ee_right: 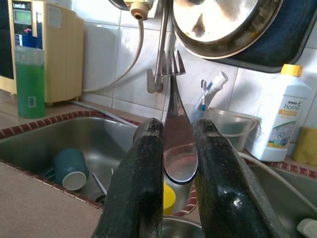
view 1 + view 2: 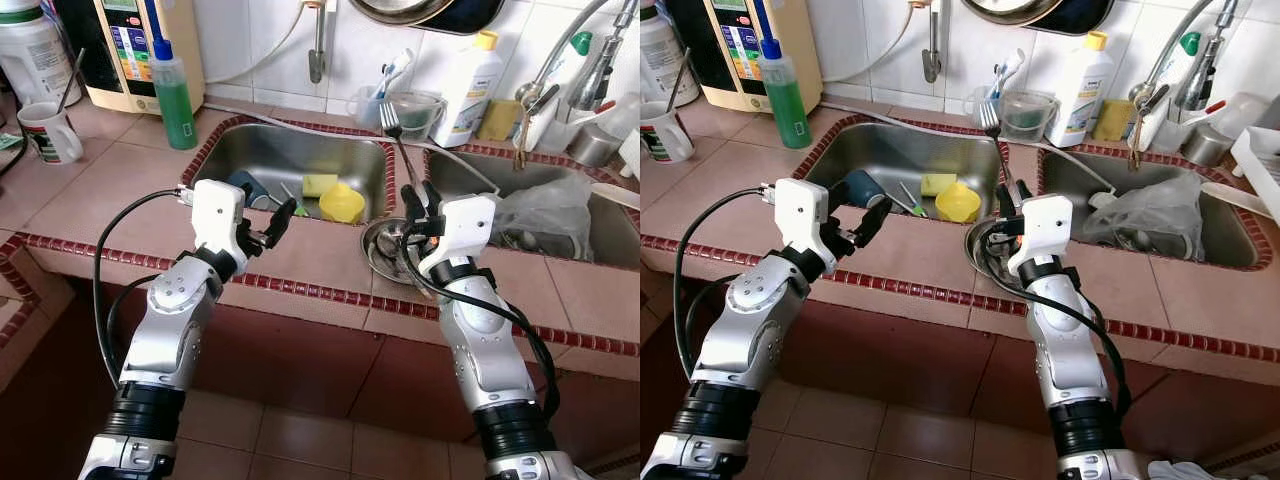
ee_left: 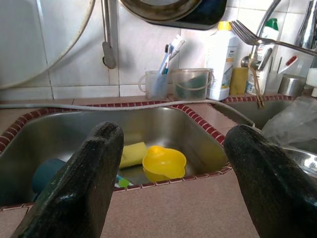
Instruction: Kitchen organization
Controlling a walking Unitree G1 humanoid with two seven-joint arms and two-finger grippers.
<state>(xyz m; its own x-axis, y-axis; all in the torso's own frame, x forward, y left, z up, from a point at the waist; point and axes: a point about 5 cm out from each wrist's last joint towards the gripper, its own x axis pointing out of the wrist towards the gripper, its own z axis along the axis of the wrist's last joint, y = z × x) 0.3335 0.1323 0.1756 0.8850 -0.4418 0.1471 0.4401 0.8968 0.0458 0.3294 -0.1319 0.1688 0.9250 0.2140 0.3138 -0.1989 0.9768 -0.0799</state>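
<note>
We are pinching a fork [image 1: 174, 124] by its handle in our right pincer [image 2: 418, 203], long axis upright, tines pointing up and away toward the wall. Just below that pincer a steel bowl [image 2: 385, 245] is sitting on the tiled surface [image 2: 110, 180]. Our left pincer [image 2: 281, 217] is hovering spread above the surface's front; beyond it a yellow cup [image 3: 164, 162] is lying in the sink [image 2: 300, 155].

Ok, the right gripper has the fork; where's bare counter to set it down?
The right gripper grips the fork. Barest patch: the tile counter between the mug, the green bottle and the left sink. The strip before that sink lies under the left gripper. Both sinks and the back ledge are crowded.
</note>
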